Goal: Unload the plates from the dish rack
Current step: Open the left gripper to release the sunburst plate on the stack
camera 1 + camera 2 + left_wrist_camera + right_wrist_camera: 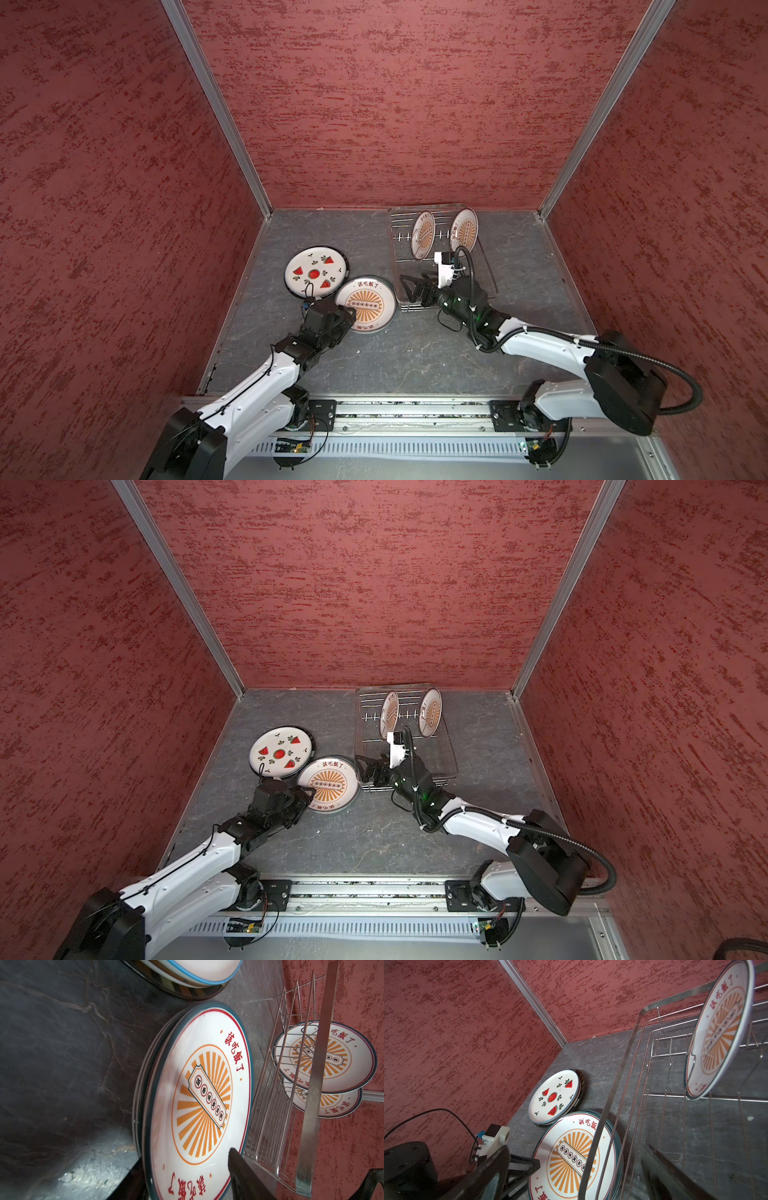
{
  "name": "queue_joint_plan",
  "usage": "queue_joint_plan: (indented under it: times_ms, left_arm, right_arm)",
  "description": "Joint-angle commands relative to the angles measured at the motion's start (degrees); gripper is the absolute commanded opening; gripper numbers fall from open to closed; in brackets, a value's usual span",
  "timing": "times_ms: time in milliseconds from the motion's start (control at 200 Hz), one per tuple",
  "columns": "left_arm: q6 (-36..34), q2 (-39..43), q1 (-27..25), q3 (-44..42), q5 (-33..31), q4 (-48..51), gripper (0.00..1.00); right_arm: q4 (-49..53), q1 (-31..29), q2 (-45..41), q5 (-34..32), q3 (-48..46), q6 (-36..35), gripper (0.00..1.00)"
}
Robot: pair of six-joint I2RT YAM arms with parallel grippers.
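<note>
The dish rack stands at the back, right of centre, with two sunburst plates upright in its prongs. A sunburst plate lies face up on a short stack to the left of the rack's near corner. My left gripper is open, its fingers on either side of that plate's near rim. A watermelon plate tops a second stack further left. Above the rack's near-left corner, my right gripper is open and holds nothing.
Red textured walls close in the grey stone table on three sides. The rack's steel rail passes between my right fingers. The two stacks touch each other. The arms' mounting rail runs along the front edge.
</note>
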State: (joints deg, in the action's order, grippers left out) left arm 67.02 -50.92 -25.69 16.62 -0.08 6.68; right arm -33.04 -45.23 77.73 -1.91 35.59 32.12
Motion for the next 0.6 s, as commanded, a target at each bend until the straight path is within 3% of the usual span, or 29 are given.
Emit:
queue_joint_plan:
  times_ms: [0,155,591]
  left_arm:
    - [-0.62,0.82,-0.15,0.88,-0.59,-0.05,0.66]
    - [-0.11,3.02,-0.50,0.73,-2.68,2.17,0.78]
    - [0.04,1.61,-0.59,0.46,-3.08,0.01,0.79]
  right_arm:
    - [-0.41,-0.29,-1.26,-1.91,-0.94,0.40,0.99]
    - [-0.28,-0.29,-1.92,-2.48,-1.57,0.40,0.99]
    - [-0.55,-0.29,-1.79,-2.42,-1.41,0.66,0.99]
